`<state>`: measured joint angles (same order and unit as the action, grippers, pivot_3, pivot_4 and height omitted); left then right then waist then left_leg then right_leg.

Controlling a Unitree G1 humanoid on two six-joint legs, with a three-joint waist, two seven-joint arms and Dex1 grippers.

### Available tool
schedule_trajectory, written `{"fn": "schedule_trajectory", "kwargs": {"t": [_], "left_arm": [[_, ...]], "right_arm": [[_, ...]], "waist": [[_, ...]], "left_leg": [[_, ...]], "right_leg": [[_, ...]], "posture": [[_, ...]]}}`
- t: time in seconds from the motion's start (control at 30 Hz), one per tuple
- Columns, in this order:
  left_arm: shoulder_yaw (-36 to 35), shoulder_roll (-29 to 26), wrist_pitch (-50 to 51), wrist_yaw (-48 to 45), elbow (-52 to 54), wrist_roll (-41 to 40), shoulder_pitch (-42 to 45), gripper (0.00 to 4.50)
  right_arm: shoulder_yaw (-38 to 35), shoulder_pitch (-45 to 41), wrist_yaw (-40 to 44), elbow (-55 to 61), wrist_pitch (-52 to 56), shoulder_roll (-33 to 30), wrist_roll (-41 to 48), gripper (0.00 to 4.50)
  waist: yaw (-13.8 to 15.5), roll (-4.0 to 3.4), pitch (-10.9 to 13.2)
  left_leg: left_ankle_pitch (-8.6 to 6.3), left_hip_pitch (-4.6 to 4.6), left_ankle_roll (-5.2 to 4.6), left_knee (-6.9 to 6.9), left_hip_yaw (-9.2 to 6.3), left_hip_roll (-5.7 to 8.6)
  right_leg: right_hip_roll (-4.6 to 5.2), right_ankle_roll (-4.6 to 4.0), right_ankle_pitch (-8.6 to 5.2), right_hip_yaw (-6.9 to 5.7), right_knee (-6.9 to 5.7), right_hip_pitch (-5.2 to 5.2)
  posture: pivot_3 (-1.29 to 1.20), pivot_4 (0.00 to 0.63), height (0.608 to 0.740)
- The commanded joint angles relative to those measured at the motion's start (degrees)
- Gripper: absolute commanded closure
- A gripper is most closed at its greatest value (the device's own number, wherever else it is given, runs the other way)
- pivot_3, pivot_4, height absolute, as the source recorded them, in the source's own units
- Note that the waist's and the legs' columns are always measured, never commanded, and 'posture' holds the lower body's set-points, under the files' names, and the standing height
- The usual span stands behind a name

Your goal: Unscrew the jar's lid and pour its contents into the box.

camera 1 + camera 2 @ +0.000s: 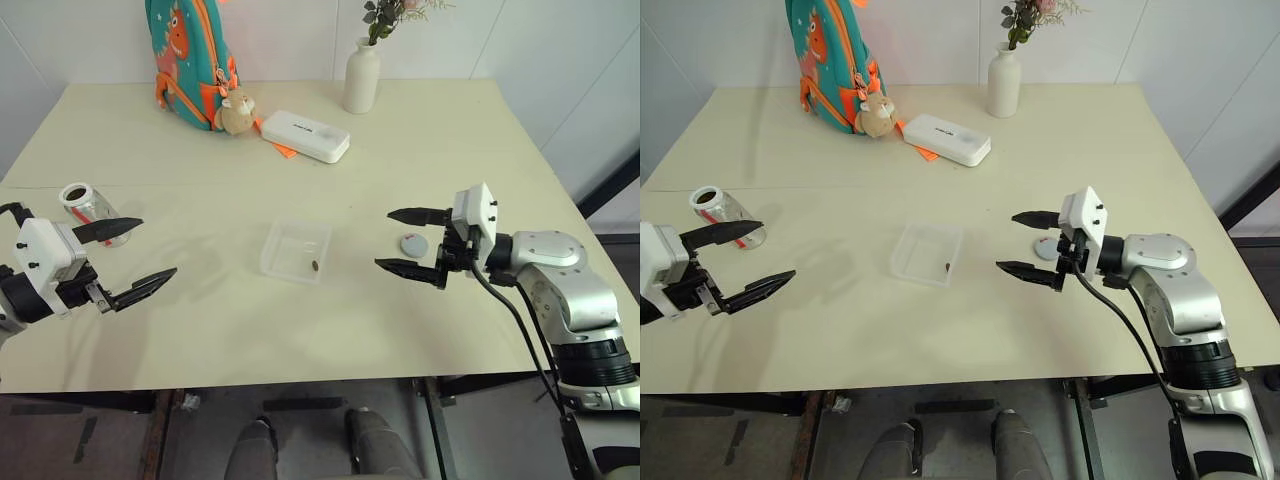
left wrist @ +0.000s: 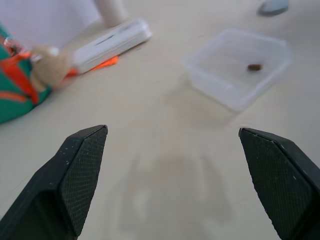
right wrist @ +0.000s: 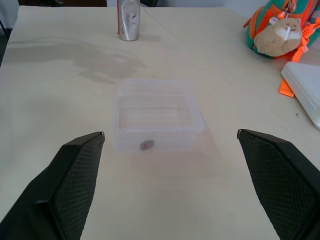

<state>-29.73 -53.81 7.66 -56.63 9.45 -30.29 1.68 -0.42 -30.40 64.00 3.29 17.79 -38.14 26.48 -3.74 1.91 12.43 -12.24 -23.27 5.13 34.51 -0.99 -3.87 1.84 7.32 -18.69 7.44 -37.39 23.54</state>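
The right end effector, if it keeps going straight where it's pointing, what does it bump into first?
Probably the box: it sits straight ahead between the open fingers of the right end effector, with bare table before it. Height is unclear, so it might pass above the box.

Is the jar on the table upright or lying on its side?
Lying on its side: the jar rests lengthwise on the table, open mouth showing, lid off.
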Motion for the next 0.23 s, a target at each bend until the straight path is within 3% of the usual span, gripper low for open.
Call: {"fn": "schedule_trajectory", "kwargs": {"t": [0.03, 0.23], "left_arm": [[0.16, 0.07, 0.62, -1.65, 1.50, -1.89, 0.76, 0.01], [-0.42, 1.89, 0.21, 0.09, 1.33, -0.53, 0.39, 0.01]], "right_arm": [[-2.00, 1.19, 0.23, 3.48, -0.05, -1.03, 1.28, 0.00], [-2.33, 1.33, -0.78, 3.03, -1.13, -0.75, 0.35, 0.00]], "waist": [[-0.35, 0.00, 0.00], [-1.13, 0.00, 0.00]], "left_leg": [[-0.02, 0.00, -0.02, -0.01, 0.02, 0.00], [-0.14, -0.01, -0.04, 0.01, 0.06, 0.00]], "right_leg": [[0.00, 0.02, 0.00, 0.02, 0.00, 0.00], [0.00, 0.10, -0.02, 0.07, 0.00, 0.02]], "posture": [[0.00, 0.150, 0.740], [0.00, 0.150, 0.740]]}}
